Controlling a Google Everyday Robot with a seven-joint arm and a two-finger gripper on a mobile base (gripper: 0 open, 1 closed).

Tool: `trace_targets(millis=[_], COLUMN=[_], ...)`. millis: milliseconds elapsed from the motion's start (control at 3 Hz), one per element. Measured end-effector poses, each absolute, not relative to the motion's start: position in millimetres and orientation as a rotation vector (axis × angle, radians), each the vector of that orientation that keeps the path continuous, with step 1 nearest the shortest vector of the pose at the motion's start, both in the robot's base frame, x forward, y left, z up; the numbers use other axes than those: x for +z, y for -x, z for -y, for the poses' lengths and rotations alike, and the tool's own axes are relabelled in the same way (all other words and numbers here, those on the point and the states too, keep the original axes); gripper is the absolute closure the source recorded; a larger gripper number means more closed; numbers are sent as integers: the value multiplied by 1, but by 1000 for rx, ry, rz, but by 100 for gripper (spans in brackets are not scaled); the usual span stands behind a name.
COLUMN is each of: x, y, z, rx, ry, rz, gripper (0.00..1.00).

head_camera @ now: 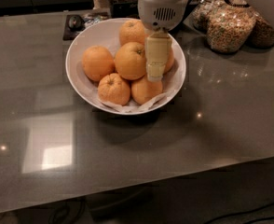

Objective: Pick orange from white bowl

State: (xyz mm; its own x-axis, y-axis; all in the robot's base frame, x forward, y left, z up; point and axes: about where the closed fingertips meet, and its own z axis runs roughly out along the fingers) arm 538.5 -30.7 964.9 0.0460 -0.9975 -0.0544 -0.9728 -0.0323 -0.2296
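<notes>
The white bowl [76, 48] with a crumpled paper lining sits at the back middle of the grey table. It holds several oranges. The orange [130, 60], big, round and with a dark stem dot, lies in the middle of the bowl. My gripper [156, 62] hangs down from the white wrist housing [163, 6] above the bowl. It hovers above the orange's right side, in front of another orange that it partly hides. A smaller puckered orange [113, 88] lies at the bowl's front.
Glass jars of cereal [229, 28] stand at the back right, close to the bowl. A small dark tray with an object [77, 21] lies behind the bowl at the left. The table's front edge [141, 185] runs across the bottom.
</notes>
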Motion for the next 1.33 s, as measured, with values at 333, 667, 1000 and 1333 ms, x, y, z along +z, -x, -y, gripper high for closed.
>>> trace_targets(millis=[333, 667, 1000, 1333], x=[957, 949, 942, 938], y=[-542, -546, -549, -550], z=[23, 15, 10, 7], rx=[-162, -147, -129, -119], ry=[2159, 2203, 2229, 2241], rz=[-2013, -1994, -1982, -1976], gripper=[21, 21, 19, 20])
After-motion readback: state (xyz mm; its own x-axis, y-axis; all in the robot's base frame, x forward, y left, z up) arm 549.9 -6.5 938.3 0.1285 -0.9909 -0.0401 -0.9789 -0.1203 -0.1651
